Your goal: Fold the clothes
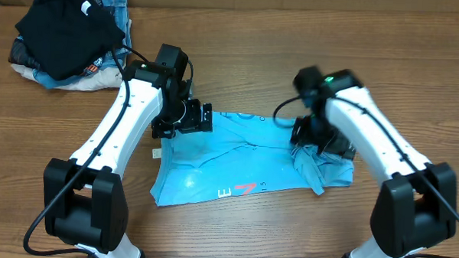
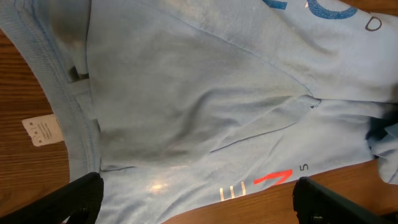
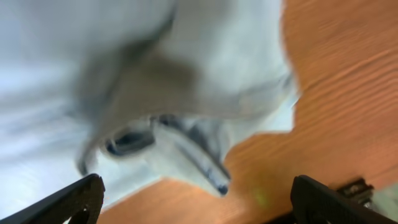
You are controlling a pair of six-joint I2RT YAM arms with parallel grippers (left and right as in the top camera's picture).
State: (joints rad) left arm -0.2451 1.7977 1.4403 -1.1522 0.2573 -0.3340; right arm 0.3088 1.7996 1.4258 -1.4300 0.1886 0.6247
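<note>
At right edge, light sky-blue cotton trousers bunched; left gripper, right gripper spread wide, empty; lump may spoil fold.

The left arm reaches in from the near-left base, elbow bent, wrist tipped down. The left gripper has its jaws spread wide, with fingertips at opposite bottom corners of the wrist view. The right arm mirrors it from the near-right. The right gripper points down, jaws also wide apart, fingers well separated.
</note>
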